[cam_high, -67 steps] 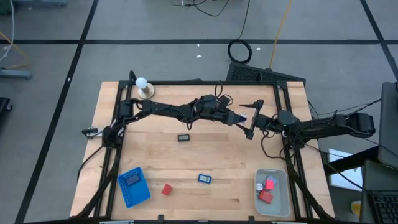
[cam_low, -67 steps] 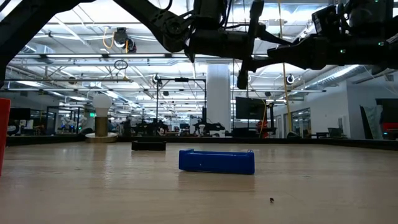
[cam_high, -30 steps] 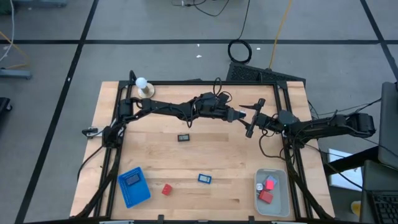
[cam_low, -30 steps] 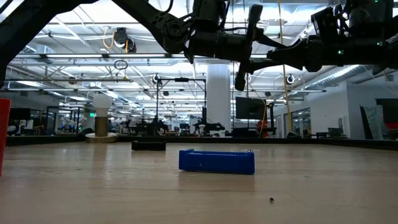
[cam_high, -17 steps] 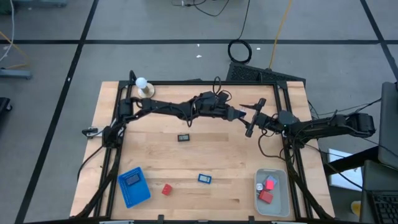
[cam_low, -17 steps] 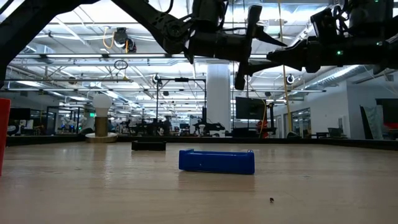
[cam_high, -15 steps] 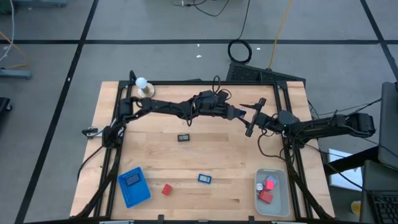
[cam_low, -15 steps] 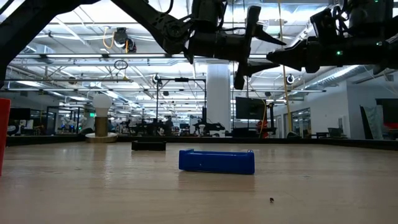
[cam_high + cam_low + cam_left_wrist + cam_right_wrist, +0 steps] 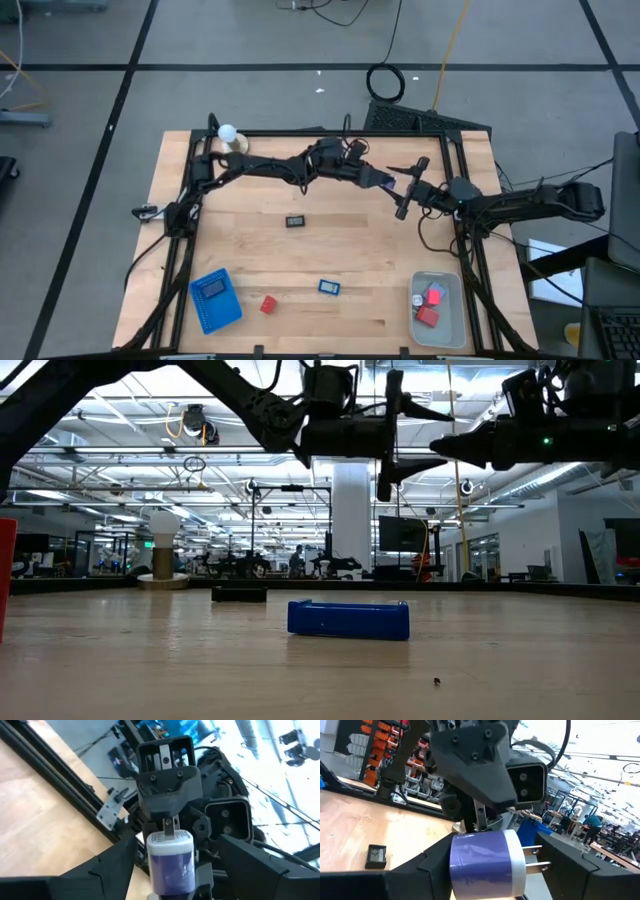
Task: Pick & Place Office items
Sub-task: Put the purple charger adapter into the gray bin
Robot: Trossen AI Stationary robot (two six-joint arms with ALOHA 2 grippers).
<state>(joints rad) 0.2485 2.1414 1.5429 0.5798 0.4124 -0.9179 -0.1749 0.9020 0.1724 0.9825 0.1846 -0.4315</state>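
Left end effector (image 9: 384, 180) hangs high over the far middle of the bench (image 9: 350, 250), its fingers (image 9: 117, 862) spread with a gap on either side of a purple plug-shaped piece (image 9: 485, 862) that has a white end and two metal prongs. Right end effector (image 9: 400, 190) meets it nose to nose and appears to be clenched on the piece lengthwise, though the contact is hard to make out.

On the bench, a blue ribbed tray (image 9: 205, 312) sits near the front left corner. Just beside it lies a red block (image 9: 268, 304). A black rectangular piece (image 9: 297, 221) lies mid-bench, and a small blue piece (image 9: 329, 287) lies nearer the front. At the front right, a pale bin (image 9: 450, 330) holds two red blocks (image 9: 428, 316).
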